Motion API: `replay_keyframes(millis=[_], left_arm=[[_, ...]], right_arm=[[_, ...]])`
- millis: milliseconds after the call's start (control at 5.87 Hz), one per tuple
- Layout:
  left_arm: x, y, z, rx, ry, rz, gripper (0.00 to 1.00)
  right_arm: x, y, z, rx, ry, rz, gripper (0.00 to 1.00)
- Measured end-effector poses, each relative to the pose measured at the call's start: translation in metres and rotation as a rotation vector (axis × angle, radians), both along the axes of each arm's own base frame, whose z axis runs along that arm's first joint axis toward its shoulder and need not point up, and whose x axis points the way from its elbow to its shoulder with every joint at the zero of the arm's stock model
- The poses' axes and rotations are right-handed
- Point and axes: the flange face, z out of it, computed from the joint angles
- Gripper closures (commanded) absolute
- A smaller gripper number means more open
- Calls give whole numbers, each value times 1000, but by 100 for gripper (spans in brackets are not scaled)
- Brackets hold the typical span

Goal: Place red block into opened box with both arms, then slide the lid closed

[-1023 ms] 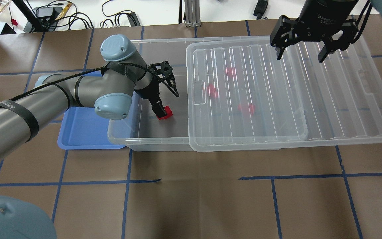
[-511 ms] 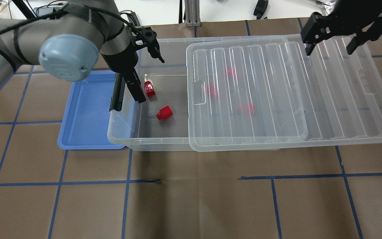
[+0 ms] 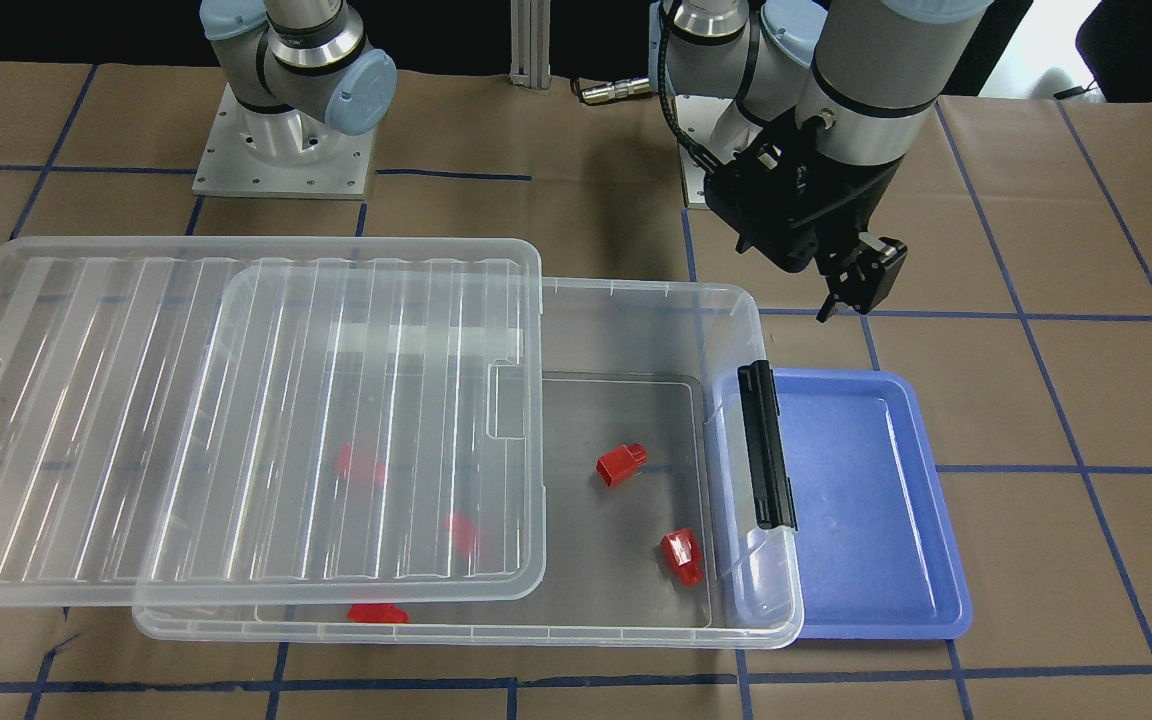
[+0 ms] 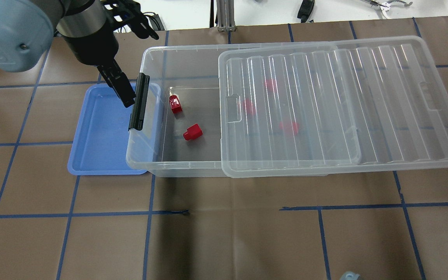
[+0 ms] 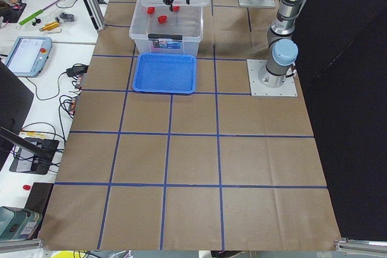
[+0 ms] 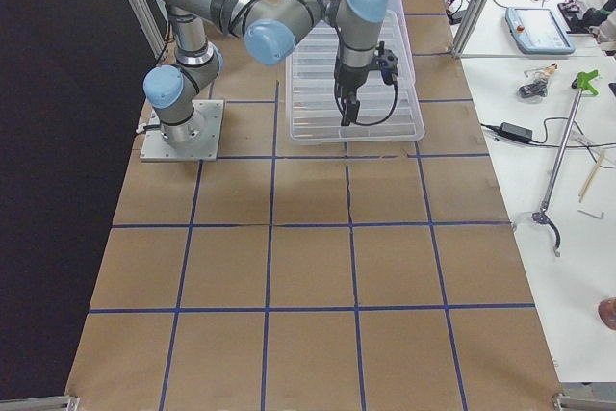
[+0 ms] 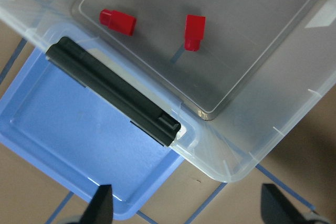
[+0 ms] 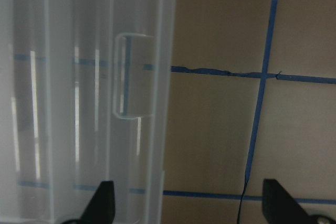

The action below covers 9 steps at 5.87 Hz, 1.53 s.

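The red block [image 4: 192, 132] lies on the floor of the box [image 4: 185, 169], in the uncovered part, free of both arms. A second red block [image 4: 175, 104] sits near it, closer to the black latch [image 4: 138, 102] on the box's short end. Three more red blocks [image 4: 289, 126] show dimly through the lid [image 4: 344, 105].

The lid rests flat on top of the box but is slid toward the robot's right. It covers that part of the box and hangs out past its far end, so the end by the latch is open. A blue tray [image 4: 99, 132] lies on the surface [image 4: 228, 233] against the latch end of the box, partly tucked beneath it.

The left tool [image 7: 189, 208] hangs in the air above the latch end, with the tray, the latch and a corner of the box below it. It is released, with the fingers spread wide and nothing between them.

The right tool [image 8: 189, 203] is also released and empty. It hovers over the lid's overhanging short end, where a small notch [image 8: 131, 77] shows, with bare brown surface and blue tape lines beside it.
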Motion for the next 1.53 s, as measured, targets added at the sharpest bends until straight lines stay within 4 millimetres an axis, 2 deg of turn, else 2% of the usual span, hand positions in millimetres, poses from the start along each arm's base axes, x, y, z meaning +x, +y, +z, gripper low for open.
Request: replay_keyframes(millis=[170,341,511,682,852,1193,1534], left_arm=[[6,3,7,-37,-13,201,2],[11,0,12,-78,-8,377,2],[14,-3,16,-108,34,540,2],[13,-3,18,-112,77,647,2],[13,-3,20,-114,91,682,2],[19,-4,21,-117,97,695,2],[20,-4,21,-119,100,698,2]], right_arm=[[-36,2,-44,-1,3,3,0],[-54,8,-78,-9,11,-12,0],[-59,17,-103,-1,4,-31,0],[-57,25,-118,17,-14,-43,0],[-51,31,-122,26,-28,-56,0],[-34,39,-117,32,-50,-140,0],[-24,44,-127,40,-86,-182,0]])
